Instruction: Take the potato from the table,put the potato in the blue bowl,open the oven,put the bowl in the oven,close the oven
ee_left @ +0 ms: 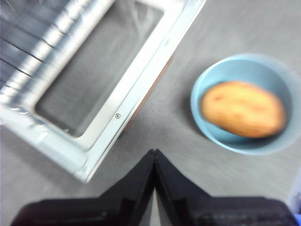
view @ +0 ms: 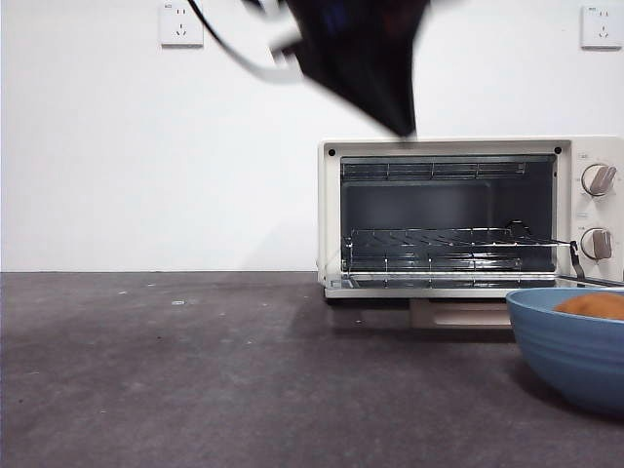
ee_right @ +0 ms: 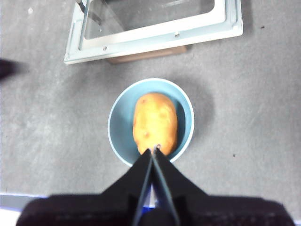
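Directly beneath the right gripper, jaws pressed together on nothing: one blue bowl on the table, one potato lying inside it. Probably parked above the bowl ready to descend for a rim grasp, since the bowl goes into the oven next. Just beyond the bowl from that gripper: one oven, door dropped flat and open, wire rack bare, cavity ready to receive. Off to one side of the left gripper, also closed and empty: same bowl and potato, with the open door on the other side. Likely hanging high, clear of the path into the oven. Counted on the oven face: two knobs. Behind, two wall sockets.
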Tool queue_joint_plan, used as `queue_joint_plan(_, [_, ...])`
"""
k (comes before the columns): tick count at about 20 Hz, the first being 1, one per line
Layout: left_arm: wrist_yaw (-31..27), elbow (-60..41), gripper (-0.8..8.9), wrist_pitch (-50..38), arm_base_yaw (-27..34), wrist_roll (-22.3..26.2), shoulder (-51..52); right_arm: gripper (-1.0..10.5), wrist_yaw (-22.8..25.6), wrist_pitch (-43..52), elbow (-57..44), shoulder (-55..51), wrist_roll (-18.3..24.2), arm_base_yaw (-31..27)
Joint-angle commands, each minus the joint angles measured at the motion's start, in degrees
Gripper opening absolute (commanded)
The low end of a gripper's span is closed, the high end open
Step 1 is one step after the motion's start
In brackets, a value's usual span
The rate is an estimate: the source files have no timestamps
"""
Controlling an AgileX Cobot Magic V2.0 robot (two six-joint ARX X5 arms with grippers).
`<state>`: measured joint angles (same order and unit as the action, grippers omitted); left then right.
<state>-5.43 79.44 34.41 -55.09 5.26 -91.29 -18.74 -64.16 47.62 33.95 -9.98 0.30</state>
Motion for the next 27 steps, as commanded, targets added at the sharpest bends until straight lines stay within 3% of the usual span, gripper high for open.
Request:
queue_joint_plan(1, [-0.09, -0.2, -0.06, 5.79, -1.01, -2.4, 5.84, 0.0, 0.11, -1.46, -0.63, 0.46, -1.05, 0.02])
queue_joint_plan(7, [-0.09, -0.2, -0.06, 23.74, -3.96, -5.14, 21.38, 0.5, -1.64, -3.67, -0.63, 5.79, -4.92, 0.07])
queue_joint_plan(10, [-0.07, -0.2, -0.06, 30.4, -5.81, -6.93, 27.26, 3.3, -0.94, -2.84, -0.63, 10.84, -5.01, 0.09])
queue_joint_plan(14, [0.09, -0.2, -0.06, 38.53, -8.07, -11.06, 33.22, 3.2, -0.72, 1.36, -0.63, 17.09, -4.55, 0.13])
queue_joint_plan(19, [0.04, -0.2, -0.06, 40.06, -9.79, -14.97, 39.47, 3.2, 3.19, 3.32, -0.63, 25.79, -4.61, 0.24])
queue_joint_plan(23, [-0.13, -0.2, -0.06, 40.09, -9.79, -15.65, 42.14, 3.1, 7.78, 5.7, -0.63, 31.12, -4.87, 3.21])
queue_joint_plan(27, [-0.15, -0.2, -0.06, 40.17, -9.79, -15.61, 43.52, 3.1, 8.87, 7.91, -0.63, 36.79, -6.62, 6.95])
